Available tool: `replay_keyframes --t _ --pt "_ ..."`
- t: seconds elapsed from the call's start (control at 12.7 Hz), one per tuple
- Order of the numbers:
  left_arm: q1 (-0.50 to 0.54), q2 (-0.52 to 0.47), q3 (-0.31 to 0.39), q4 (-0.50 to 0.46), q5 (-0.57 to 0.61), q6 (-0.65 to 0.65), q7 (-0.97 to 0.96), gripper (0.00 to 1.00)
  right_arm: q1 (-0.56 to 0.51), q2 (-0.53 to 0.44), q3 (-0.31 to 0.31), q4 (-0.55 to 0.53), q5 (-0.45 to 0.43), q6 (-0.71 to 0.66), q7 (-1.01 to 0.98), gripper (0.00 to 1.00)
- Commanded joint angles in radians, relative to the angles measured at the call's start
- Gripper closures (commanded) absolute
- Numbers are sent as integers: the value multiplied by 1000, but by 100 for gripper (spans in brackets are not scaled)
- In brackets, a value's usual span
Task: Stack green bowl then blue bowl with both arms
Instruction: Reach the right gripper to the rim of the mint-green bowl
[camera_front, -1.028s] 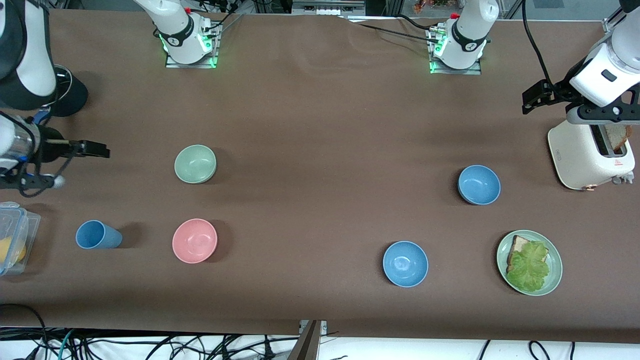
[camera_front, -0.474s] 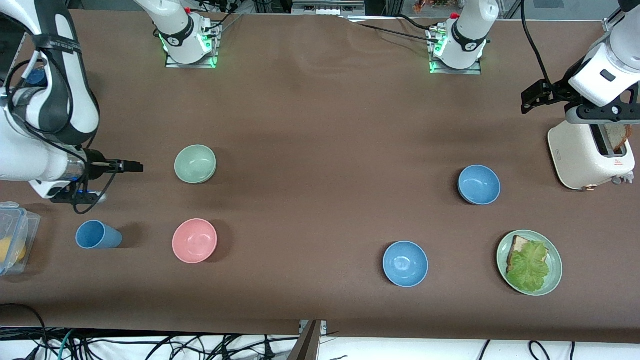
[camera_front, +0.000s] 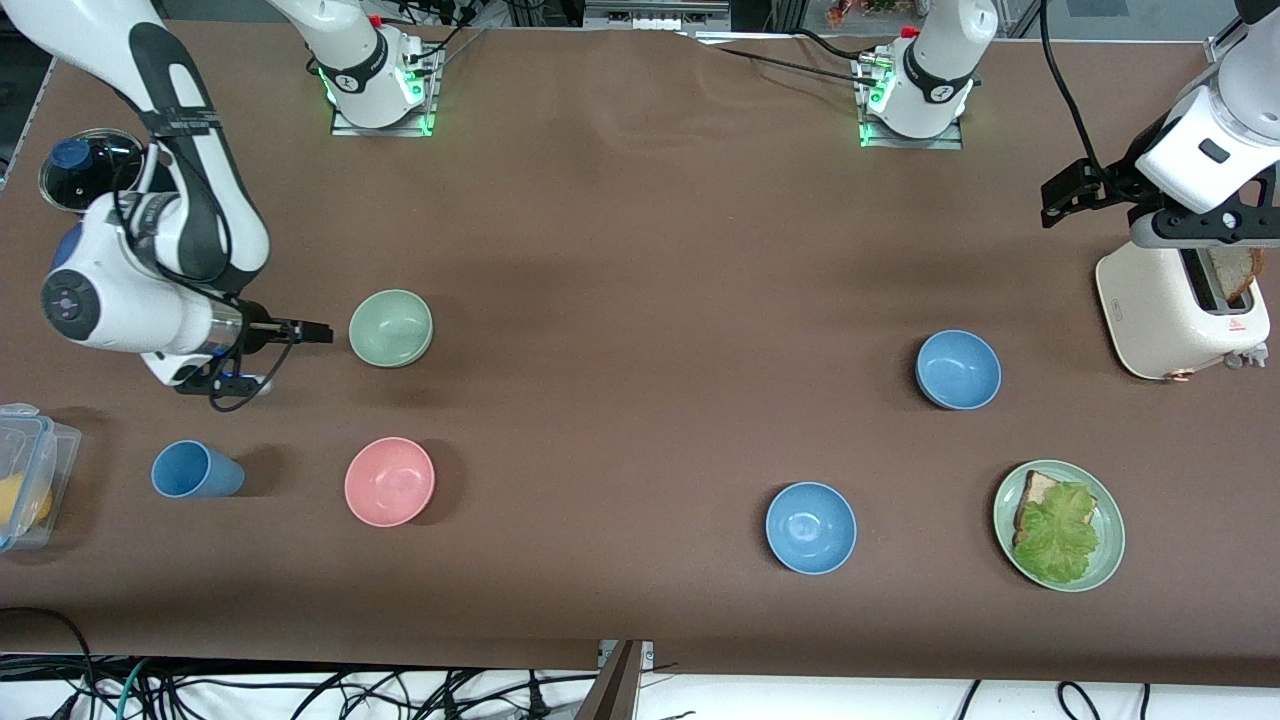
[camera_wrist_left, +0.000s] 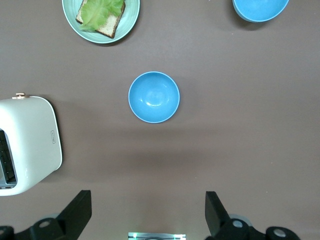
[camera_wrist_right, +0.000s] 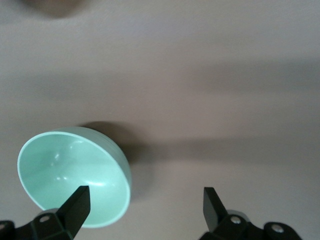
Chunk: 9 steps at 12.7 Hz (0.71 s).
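Observation:
The pale green bowl (camera_front: 391, 327) sits upright on the brown table toward the right arm's end. My right gripper (camera_front: 318, 330) is open and empty, low beside this bowl, on its side toward the table's end. In the right wrist view the green bowl (camera_wrist_right: 75, 175) lies by one fingertip (camera_wrist_right: 77, 202) of the right gripper (camera_wrist_right: 145, 207), not between the jaws. The steel blue bowl (camera_front: 958, 369) sits toward the left arm's end and shows in the left wrist view (camera_wrist_left: 154, 97). My left gripper (camera_front: 1065, 195) waits open and empty, high up beside the toaster; the left wrist view shows it too (camera_wrist_left: 146, 212).
A pink bowl (camera_front: 389, 481) and a blue tumbler (camera_front: 195, 470) lie nearer the front camera than the green bowl. A clear plastic box (camera_front: 25, 475) is at the table's end. A brighter blue bowl (camera_front: 811, 527), a green plate (camera_front: 1112, 545) with bread and lettuce, and a white toaster (camera_front: 1165, 310) stand toward the left arm's end.
My right arm has swung in from the table's end and its gripper has come down beside the green bowl. The left arm and all bowls have not moved.

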Motion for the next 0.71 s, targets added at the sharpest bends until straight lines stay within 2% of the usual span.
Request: replay_keyframes --t 0.0,0.63 --pt "3 5 -3 23 -17 -22 -9 0 -2 -2 19 -73 59 80 13 0" --pt "2 5 -2 23 -17 -22 -12 0 0 61 37 -113 61 137 10 0"
